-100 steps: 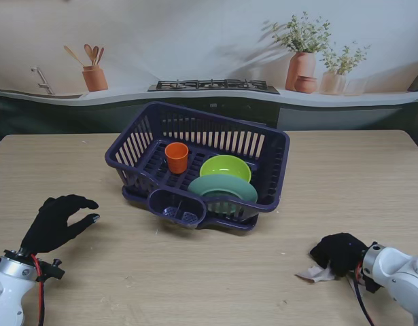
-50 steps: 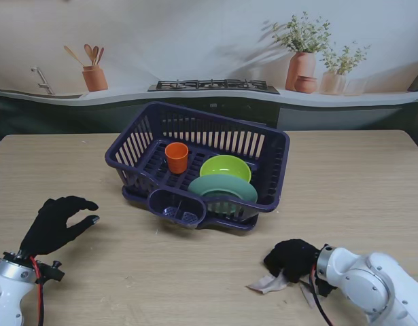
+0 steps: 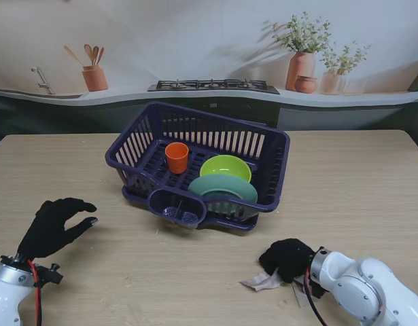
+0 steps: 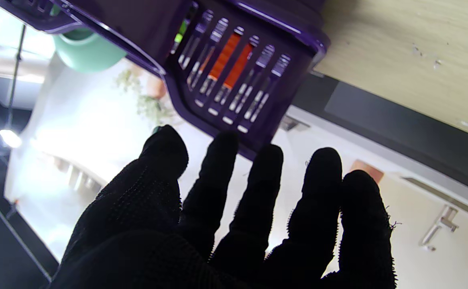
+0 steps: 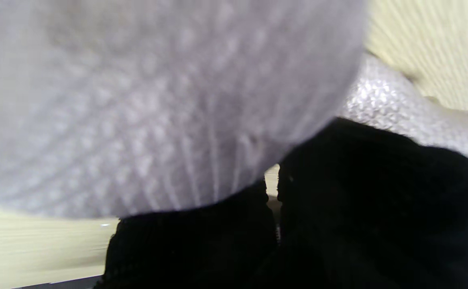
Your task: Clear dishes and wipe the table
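Nearest to me, at about 5 o'clock on the table (image 3: 372, 190), my right hand (image 3: 287, 259) lay palm down with its fingers curled tight onto the pale cloth (image 3: 262, 281), pinning it against the wood. A crumpled corner of the cloth stuck out toward the table's middle from under the black glove. In the right wrist view the cloth (image 5: 157, 100) filled most of the picture, blurred and close, bunched over the dark fingers (image 5: 378, 192); I could not count how many of them pressed on it.

At about 8 o'clock my left hand (image 3: 54, 224) hovered over bare wood, grasping nothing. Its fingers were spread and only gently bent, the thumb apart from the index with a clear gap between them. The left wrist view showed the same: all five fingers (image 4: 266, 192) fanned out and touching nothing, aimed toward the rack's side wall.

Farther from me, near the table's centre, stood the purple dish rack (image 3: 134, 153), well apart from both hands. Inside it, the orange cup (image 3: 176, 157) stood upright at the rack's 9 o'clock side. The green plate (image 3: 222, 187) leaned on edge at the near side, with the lime bowl (image 3: 225, 166) just behind it. A cutlery pocket (image 3: 177, 206) hung on the rack's near wall.
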Tool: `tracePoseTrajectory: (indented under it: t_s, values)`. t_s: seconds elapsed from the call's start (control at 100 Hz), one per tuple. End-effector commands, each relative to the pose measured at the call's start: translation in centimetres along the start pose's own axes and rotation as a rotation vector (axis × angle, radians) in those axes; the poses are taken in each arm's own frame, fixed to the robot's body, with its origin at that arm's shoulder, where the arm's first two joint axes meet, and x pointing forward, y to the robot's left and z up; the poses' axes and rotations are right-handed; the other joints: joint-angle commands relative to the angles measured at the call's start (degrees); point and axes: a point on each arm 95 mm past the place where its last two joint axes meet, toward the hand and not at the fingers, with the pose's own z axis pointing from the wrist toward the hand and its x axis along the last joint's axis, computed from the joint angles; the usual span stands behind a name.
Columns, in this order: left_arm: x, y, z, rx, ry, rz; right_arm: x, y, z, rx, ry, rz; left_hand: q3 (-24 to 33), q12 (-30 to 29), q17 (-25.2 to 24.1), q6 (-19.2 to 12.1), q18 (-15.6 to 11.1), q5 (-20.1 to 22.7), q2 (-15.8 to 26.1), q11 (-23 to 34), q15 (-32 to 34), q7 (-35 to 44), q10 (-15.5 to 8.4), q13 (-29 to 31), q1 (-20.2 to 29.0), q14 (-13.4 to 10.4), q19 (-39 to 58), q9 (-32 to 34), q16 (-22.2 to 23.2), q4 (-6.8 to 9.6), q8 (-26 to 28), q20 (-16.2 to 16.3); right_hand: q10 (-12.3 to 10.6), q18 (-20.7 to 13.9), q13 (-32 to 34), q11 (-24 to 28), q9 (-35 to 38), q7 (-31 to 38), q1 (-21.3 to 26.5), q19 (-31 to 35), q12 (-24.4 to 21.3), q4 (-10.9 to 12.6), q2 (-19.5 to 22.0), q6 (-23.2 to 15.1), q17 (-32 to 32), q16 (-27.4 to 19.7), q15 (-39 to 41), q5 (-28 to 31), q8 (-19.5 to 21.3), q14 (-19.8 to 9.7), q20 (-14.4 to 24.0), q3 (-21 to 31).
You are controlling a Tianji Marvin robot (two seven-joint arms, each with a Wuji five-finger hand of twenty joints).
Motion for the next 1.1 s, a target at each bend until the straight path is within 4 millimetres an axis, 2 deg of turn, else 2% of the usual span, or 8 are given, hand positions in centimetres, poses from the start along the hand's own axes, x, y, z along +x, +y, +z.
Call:
tracePoseTrajectory:
  t_s: [0.0, 0.21, 0.37, 0.53, 0.9, 1.09]
  values:
    - [0.4, 0.1, -0.3, -0.007, 0.009, 0.001, -1.2, -2.4, -1.1, 0.073, -0.028, 0.002, -1.18, -0.36, -0.32, -0.23, -0.13, 1.34, 2.64, 0.52, 0.58, 0.31, 0.66, 0.73, 2.06, 1.02, 1.97, 0.11, 0.49, 1.94, -0.07, 1.08, 0.84, -1.78, 0.68, -5.08, -0.04, -0.45, 2.29, 2.46, -3.90, -0.69, 0.04, 1.18, 0.72, -0.40, 0.93, 0.18, -0.81, 1.48, -0.35, -0.32]
    - [0.6, 0.1, -0.6, 0.000, 0.012, 0.001, -4.4, -2.9, -4.2, 0.115, -0.105, -0.061, -1.11, -0.33, -0.15, 0.40, -0.15, 1.66, 2.83, 0.58, 0.61, 0.05, 1.15, 0.93, 1.91, 1.10, 2.07, 0.24, 0.48, 1.98, -0.35, 1.13, 1.12, -1.56, 0.67, -4.87, -0.06, -0.36, 2.43, 2.65, -4.08, -0.67, -0.13, 1.45, 0.76, -0.61, 1.15, 0.18, -0.84, 1.71, -0.44, -0.32]
    - [0.7, 0.1, -0.6, -0.003, 0.017, -0.003, -4.3, -2.9, -4.6, 0.117, -0.100, -0.063, -0.76, -0.37, -0.15, 0.76, -0.15, 2.25, 3.01, 0.51, 0.52, -0.98, 1.15, 0.90, 1.59, 1.21, 2.06, 0.15, 0.42, 2.06, -1.22, 1.14, 1.13, -1.28, 0.65, -4.79, -0.08, -0.41, 2.42, 2.64, -4.19, -0.66, -0.26, 1.47, 0.90, -0.73, 1.24, 0.32, -0.94, 1.76, -0.56, -0.22]
    - [0.8, 0.2, -0.7, -0.008, 0.017, -0.014, -2.4, -2.3, -2.9, 0.145, -0.016, -0.039, -0.67, -0.38, -0.15, 0.72, -0.15, 2.62, 3.12, 0.50, 0.48, -1.36, 1.32, 0.87, 1.28, 1.33, 2.06, 0.21, 0.39, 2.02, -1.19, 1.15, 0.98, -1.27, 0.84, -4.80, 0.08, -0.46, 2.34, 2.64, -4.32, -0.67, -0.32, 1.34, 0.90, -0.84, 1.23, 0.45, -0.98, 1.79, -0.67, -0.19]
    - [0.6, 0.0, -1.3, 0.006, 0.020, -0.004, 4.1, -0.5, 2.8, 0.156, 0.141, 0.058, -0.33, -0.41, -0.18, 0.65, -0.13, 3.17, 3.24, 0.44, 0.47, -2.52, 1.25, 0.90, 0.92, 1.29, 1.98, 0.25, 0.37, 2.04, -1.05, 1.12, 0.97, -1.37, 0.83, -4.81, 0.11, -0.53, 2.28, 2.58, -4.34, -0.65, -0.30, 1.23, 1.09, -0.88, 1.27, 0.56, -0.99, 1.76, -0.86, -0.17]
    - [0.5, 0.0, -1.3, 0.011, 0.014, 0.000, 5.6, 0.0, 4.8, 0.155, 0.162, 0.093, -0.16, -0.43, -0.18, 0.77, -0.13, 3.32, 3.22, 0.41, 0.46, -2.99, 1.24, 0.83, 0.82, 1.26, 1.98, 0.23, 0.38, 2.03, -0.83, 1.12, 0.97, -1.36, 0.88, -4.82, 0.11, -0.56, 2.26, 2.54, -4.34, -0.62, -0.34, 1.23, 1.18, -0.90, 1.21, 0.58, -0.96, 1.63, -0.94, -0.14]
